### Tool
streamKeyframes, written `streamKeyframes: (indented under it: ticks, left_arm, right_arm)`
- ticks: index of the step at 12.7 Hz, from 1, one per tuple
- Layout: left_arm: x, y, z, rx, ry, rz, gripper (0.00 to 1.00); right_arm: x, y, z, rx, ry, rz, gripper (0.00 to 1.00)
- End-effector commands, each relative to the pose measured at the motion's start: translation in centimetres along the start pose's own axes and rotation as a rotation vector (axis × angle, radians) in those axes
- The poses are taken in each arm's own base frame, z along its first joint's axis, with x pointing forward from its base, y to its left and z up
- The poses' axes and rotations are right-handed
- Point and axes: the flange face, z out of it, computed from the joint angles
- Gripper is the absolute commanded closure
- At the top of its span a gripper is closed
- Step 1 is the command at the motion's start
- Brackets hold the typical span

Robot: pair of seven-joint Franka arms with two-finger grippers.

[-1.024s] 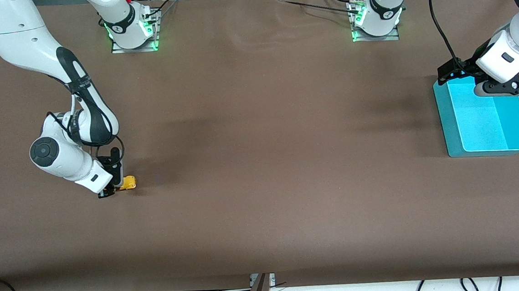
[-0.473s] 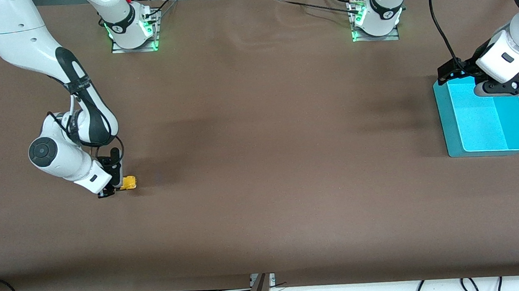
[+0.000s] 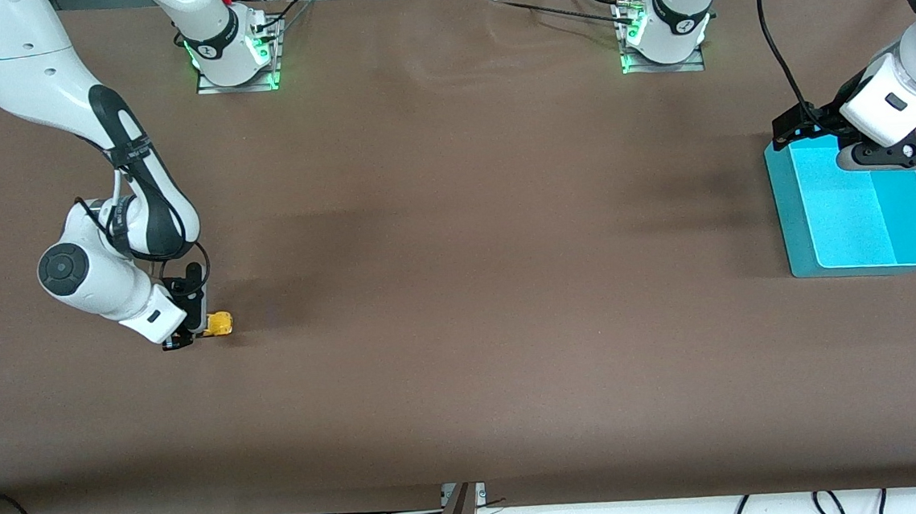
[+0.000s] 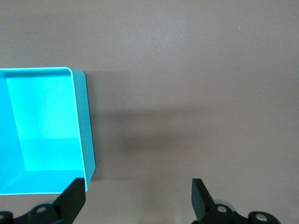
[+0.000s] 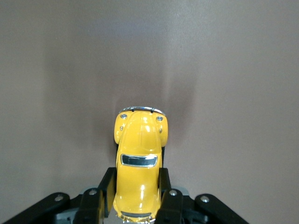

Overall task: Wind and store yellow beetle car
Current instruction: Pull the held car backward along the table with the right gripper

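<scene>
wide open brown table (image 3: 468,288) between the arms, only a turquoise tray (image 3: 798,253) (left arm's end) with the left gripper (image 4: 138,198) hanging above it

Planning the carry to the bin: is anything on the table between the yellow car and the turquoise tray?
Nothing visible. The right claw is shut on the yellow beetle car at the right arm's end of the table; only bare brown table stretches to the turquoise tray. The left claw hangs open over the tray's edge.

Right gripper (image 5: 138,198) low at the right arm's end, fingers (image 5: 106,186) clamped together around a load. Left gripper (image 4: 138,198) raised, waiting, fingers spread wide.
</scene>
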Motion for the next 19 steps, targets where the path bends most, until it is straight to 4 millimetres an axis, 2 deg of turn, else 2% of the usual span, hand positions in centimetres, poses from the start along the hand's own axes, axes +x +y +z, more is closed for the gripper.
streamKeyframes:
  ticks: [1,9,19]
  left_arm:
    - [-0.2,-0.2,-0.1,0.009,-0.003,0.002,0.0]
    - [-0.2,-0.2,-0.2,0.009,-0.002,0.004,0.0]
    - [-0.2,-0.2,-0.2,0.009,-0.002,0.004,0.0]
  right_arm:
    - [-1.2,-1.0,1.5,0.026,0.018,0.007,0.78]
    - [-4.0,-1.4,1.5,0.023,0.016,-0.007,0.77]
    - [-8.7,-2.3,1.5,0.02,0.017,0.01,0.76]
